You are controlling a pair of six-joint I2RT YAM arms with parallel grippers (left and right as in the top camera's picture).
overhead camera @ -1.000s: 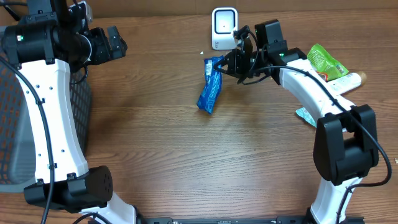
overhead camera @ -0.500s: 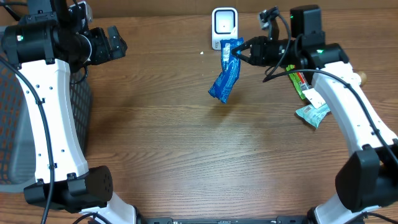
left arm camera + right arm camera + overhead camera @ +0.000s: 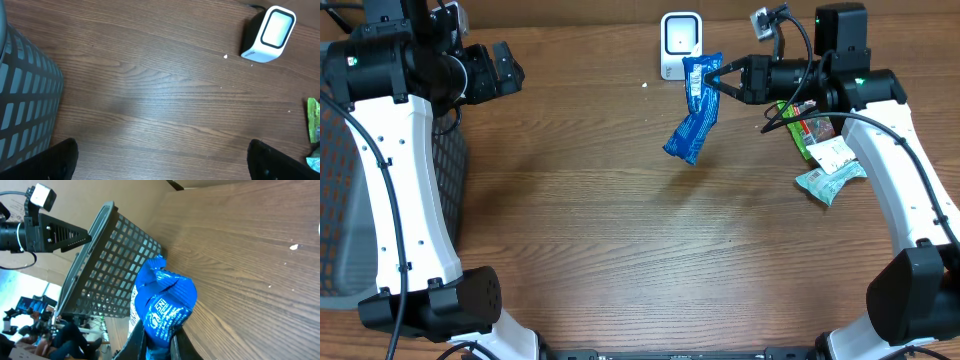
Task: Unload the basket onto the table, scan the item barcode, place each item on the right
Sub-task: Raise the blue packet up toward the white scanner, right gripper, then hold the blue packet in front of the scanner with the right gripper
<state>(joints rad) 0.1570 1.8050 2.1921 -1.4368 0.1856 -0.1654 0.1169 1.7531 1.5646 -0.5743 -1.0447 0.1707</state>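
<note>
A blue snack packet (image 3: pixel 695 115) hangs in the air just right of the white barcode scanner (image 3: pixel 680 42), which stands at the table's back edge. My right gripper (image 3: pixel 718 78) is shut on the packet's top end, and the rest dangles down and to the left. In the right wrist view the crumpled blue packet (image 3: pixel 165 300) sits pinched between the dark fingers of the gripper (image 3: pixel 159 345). At the far left, my left gripper (image 3: pixel 510 68) is held high and open with nothing in it. Its wrist view shows bare wood between the fingertips (image 3: pixel 62 157) and the scanner (image 3: pixel 267 32) at top right.
A dark mesh basket (image 3: pixel 450 170) stands off the left side, seen also as the basket (image 3: pixel 25 100) and the basket (image 3: pixel 115 260). A green packet (image 3: pixel 805 130) and a pale teal packet (image 3: pixel 830 178) lie at the right under the right arm.
My right arm has carried the blue packet up and to the right, from left of the scanner's front to just beside it. The left arm has stayed still.
</note>
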